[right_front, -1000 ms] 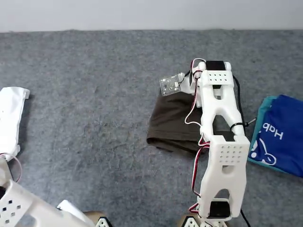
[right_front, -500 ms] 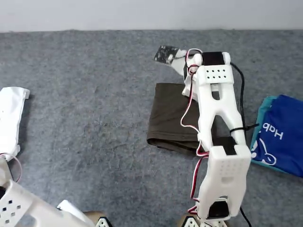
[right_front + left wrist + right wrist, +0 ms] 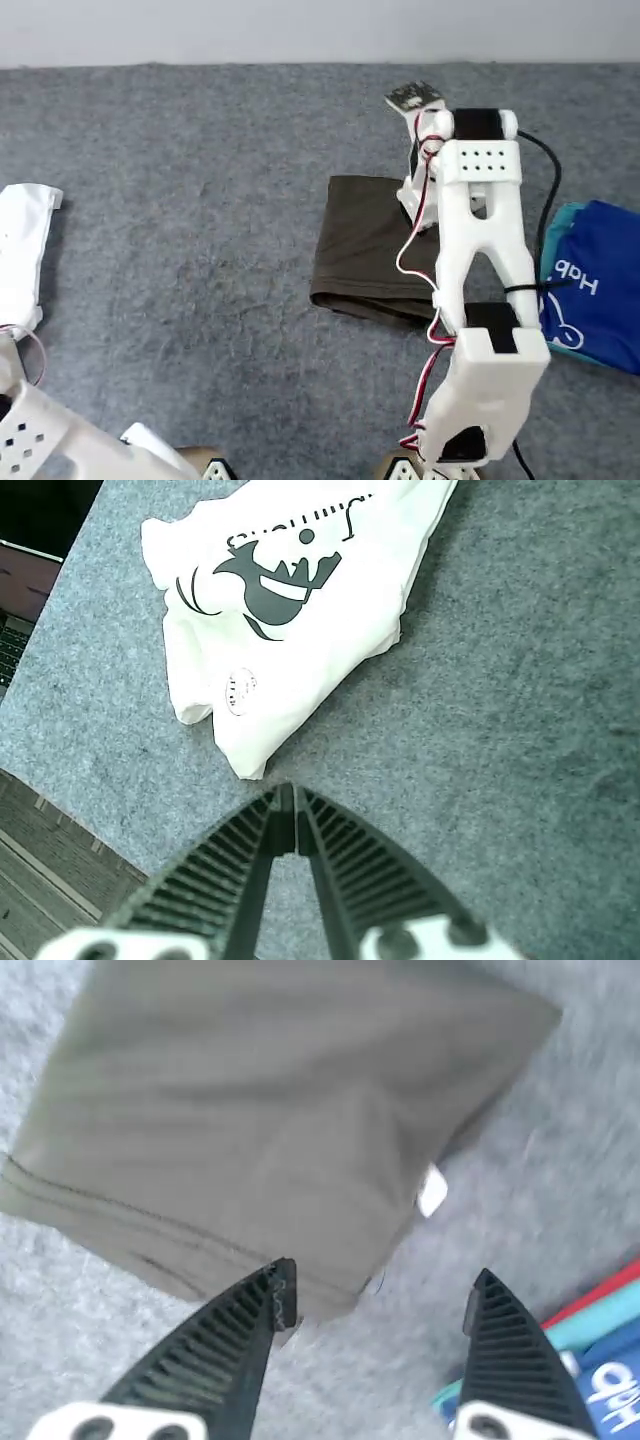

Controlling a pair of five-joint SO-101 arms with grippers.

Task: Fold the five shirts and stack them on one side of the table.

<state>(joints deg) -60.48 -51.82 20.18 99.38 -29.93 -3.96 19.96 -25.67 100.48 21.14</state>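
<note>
The brown shirt (image 3: pixel 365 245) lies folded into a flat block a little right of the middle of the table (image 3: pixel 200 180). It runs slightly longer from the far side toward the arms' bases than it does across, and its thick doubled edge faces the bases. The right arm (image 3: pixel 480 230) stretches straight over the shirt's right-hand part. From that arm's own camera, the right gripper (image 3: pixel 385 1290) hangs above the shirt's corner with its jaws spread wide and nothing between them. One tip is over the cloth's edge and the other over bare table on the side toward the blue shirt (image 3: pixel 600 1375).

So the shirt is directly under and just ahead of that gripper, which makes the right arm by far the nearer one. I'd say a short drop onto the corner or the doubled edge is all a grasp would take.

Room is tight on the right. The blue shirt (image 3: pixel 590 285) sits just beside the brown one, with only a narrow strip of table between them. To the left there is a broad open stretch of grey before the white shirt (image 3: pixel 25 255) at the table's left edge.

The left arm (image 3: pixel 40 435) is down in the near left corner. Its left gripper (image 3: pixel 292 825) has its jaws pressed together on nothing, pointing at the table just short of the white shirt (image 3: pixel 300 590), with the table's edge close by. It is well apart from the brown shirt.
</note>
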